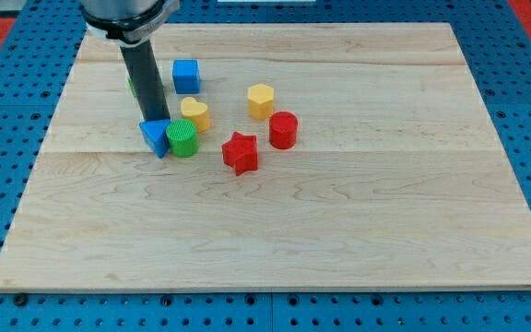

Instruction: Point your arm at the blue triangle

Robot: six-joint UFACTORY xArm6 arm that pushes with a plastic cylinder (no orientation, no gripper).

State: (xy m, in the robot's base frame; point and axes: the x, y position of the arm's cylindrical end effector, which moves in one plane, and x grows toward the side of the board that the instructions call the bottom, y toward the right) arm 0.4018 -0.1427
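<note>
The blue triangle [154, 137] lies on the wooden board [339, 212] at the view's left. My tip [158, 121] stands at the triangle's top edge, touching or nearly touching it. A green cylinder [182, 139] sits against the triangle's right side. The rod rises from there to the view's top left.
A blue cube [186, 75] and a yellow heart [194, 112] lie just right of the rod. A yellow hexagon [261, 100], a red cylinder [283, 130] and a red star [241, 152] lie further right. A green block [132, 86] peeks out behind the rod.
</note>
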